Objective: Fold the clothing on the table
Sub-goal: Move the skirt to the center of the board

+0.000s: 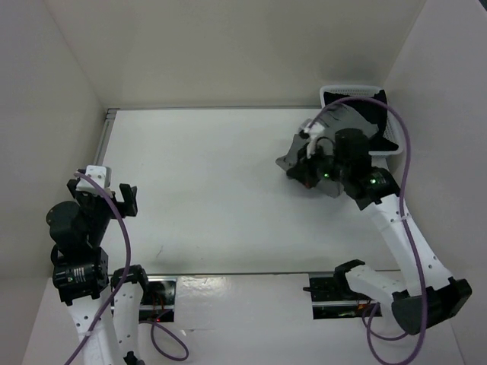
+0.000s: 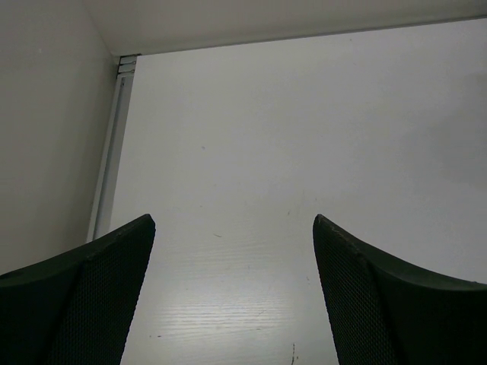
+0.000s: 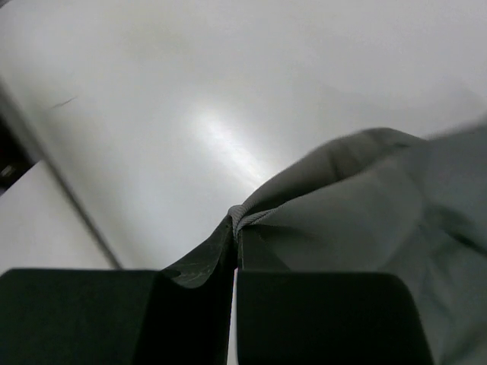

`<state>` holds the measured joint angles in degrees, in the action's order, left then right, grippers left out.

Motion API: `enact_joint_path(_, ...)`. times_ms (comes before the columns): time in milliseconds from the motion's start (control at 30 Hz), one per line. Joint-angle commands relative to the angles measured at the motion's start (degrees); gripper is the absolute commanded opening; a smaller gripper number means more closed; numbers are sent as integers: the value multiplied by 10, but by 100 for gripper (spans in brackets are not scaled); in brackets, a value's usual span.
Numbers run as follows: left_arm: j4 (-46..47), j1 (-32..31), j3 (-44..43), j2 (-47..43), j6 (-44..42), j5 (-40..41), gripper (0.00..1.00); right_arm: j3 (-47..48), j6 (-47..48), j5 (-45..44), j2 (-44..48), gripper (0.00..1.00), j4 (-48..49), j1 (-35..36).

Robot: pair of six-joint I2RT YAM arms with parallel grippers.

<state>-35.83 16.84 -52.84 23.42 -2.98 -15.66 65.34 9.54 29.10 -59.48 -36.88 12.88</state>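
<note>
From above, the left gripper (image 1: 101,192) is hovering over the left side of the white desk (image 1: 221,190), its fingers spread wide and holding nothing. The right gripper (image 1: 304,169) is pinching the grey skirt (image 1: 288,160) above the right half of the desk, near the white mesh basket (image 1: 358,93). The left wrist view is showing both fingers (image 2: 91,304) standing well apart above the desk. The right wrist view is showing fingers (image 3: 114,312) pressing together on a hemmed edge of the skirt.

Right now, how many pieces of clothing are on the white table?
1: a medium-grey pleated skirt, held up above the right half of the white tabletop near the white mesh basket, pinched in the right gripper. The arm hides part, so more may be hidden.
</note>
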Motion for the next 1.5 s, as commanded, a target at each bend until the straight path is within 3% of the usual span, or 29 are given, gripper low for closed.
enact_joint_path(0, 23, 8, 3, 3, 9, 0, 91, 57, 48, 59, -16, 0, -1, 109)
enact_joint_path(100, 23, 8, 3, 3, 9, 0, 91, 57, 60, 64, -70, 0, -1, 131)
enact_joint_path(200, 23, 8, 3, 3, 9, 0, 91, 51, 60, 9, -117, 0, 17, 205)
enact_joint_path(300, 23, 8, 3, 3, 9, 0, 91, 73, 36, -49, -163, 0, 32, 221)
enact_joint_path(433, 28, 8, 3, 3, 9, 6, 91, 85, -2, -177, -242, 0, 58, 293)
enact_joint_path(700, 28, 8, 8, 3, 9, 12, 92, 128, -28, -287, -346, 0, 70, 376)
enact_joint_path(1000, 28, 8, 8, 9, 9, 12, 92, 182, -7, -289, -443, 0, 45, 490)
enact_joint_path(1333, 28, 8, 8, 4, 9, 12, 92, 225, -1, -254, -491, 0, 28, 506)
enact_joint_path(1367, 28, 8, 8, 4, 9, 12, 92, 225, -1, -254, -491, 5, 28, 506)
enact_joint_path(1400, 28, 8, 8, -1, 9, 12, 93, 225, -1, -254, -498, 29, 28, 506)
enact_joint_path(1467, 28, 8, 8, -1, 9, 12, 95, 225, -1, -275, -498, 44, 28, 506)
